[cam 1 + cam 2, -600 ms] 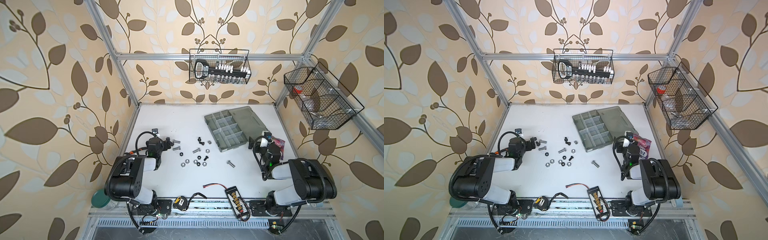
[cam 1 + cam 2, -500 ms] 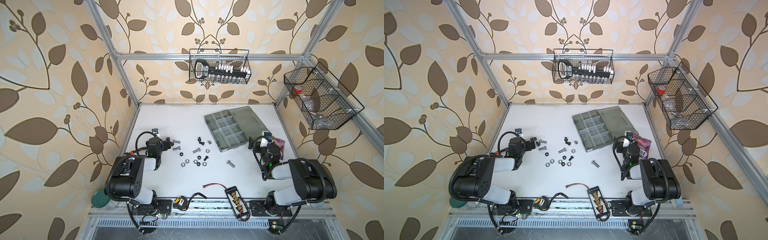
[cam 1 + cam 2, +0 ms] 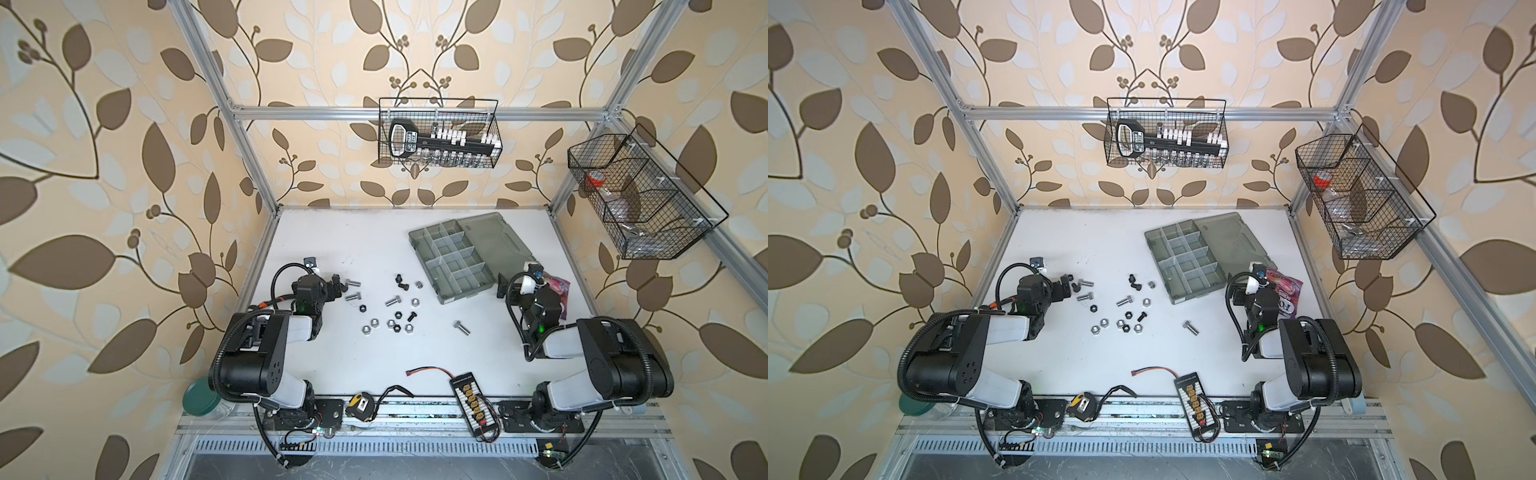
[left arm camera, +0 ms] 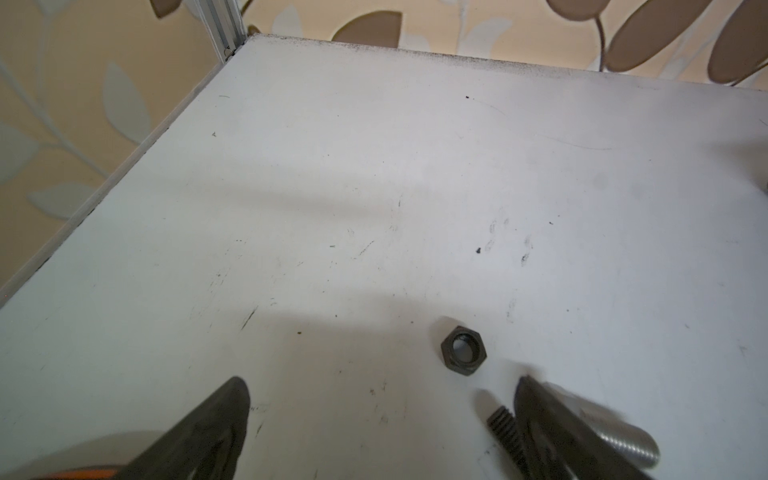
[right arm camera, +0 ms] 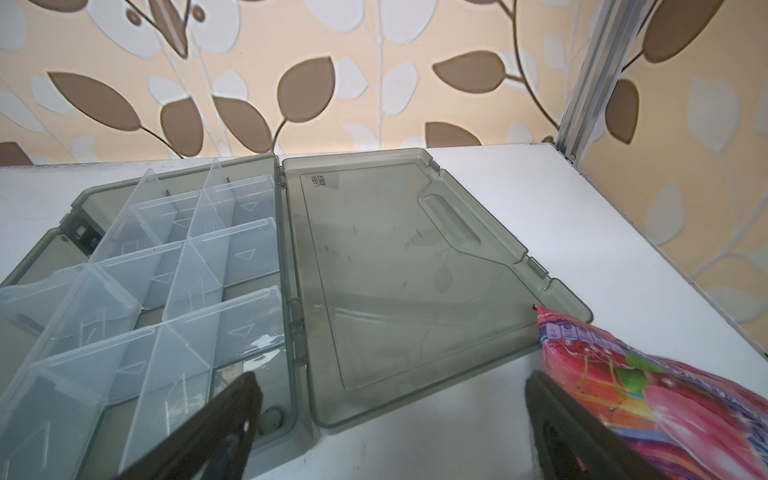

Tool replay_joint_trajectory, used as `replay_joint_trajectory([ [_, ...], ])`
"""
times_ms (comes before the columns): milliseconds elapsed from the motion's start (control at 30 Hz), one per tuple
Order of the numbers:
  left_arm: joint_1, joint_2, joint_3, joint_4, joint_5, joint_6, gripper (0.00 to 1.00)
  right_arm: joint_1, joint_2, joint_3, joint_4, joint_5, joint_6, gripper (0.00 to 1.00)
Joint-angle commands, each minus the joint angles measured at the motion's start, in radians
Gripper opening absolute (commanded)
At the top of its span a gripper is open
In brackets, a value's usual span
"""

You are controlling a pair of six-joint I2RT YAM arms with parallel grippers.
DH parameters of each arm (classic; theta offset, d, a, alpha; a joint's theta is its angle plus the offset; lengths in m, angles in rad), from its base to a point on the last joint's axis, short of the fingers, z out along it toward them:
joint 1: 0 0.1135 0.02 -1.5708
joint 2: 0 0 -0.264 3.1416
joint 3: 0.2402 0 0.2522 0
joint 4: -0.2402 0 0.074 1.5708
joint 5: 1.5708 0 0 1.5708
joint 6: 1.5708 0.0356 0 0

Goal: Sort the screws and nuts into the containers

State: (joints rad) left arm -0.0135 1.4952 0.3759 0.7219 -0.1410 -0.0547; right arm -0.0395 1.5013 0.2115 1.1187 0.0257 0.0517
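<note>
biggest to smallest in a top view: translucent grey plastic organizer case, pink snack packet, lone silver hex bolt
1. grey plastic organizer case
2. pink snack packet, partly hidden
3. lone silver hex bolt

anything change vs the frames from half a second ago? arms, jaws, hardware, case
Nothing visibly changed. The left gripper stays low by the loose hardware, jaws open and empty; the right gripper stays at the near end of the organizer case, jaws open and empty. The screws and nuts lie where they were.
</note>
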Motion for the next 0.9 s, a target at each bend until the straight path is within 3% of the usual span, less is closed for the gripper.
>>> replay_joint_trajectory([
  [0, -0.005, -0.004, -0.001, 0.028, -0.016, 0.004, 0.99, 0.005, -0.003, 0.024, 0.013, -0.006, 0.009, 1.00],
  [767, -0.003, -0.006, 0.001, 0.025, -0.016, 0.003, 0.99, 0.004, -0.006, 0.020, 0.017, -0.005, 0.009, 1.00],
  [867, -0.004, -0.010, -0.003, 0.029, -0.012, 0.003, 0.99, 0.004, -0.060, 0.068, -0.109, 0.018, 0.018, 1.00],
])
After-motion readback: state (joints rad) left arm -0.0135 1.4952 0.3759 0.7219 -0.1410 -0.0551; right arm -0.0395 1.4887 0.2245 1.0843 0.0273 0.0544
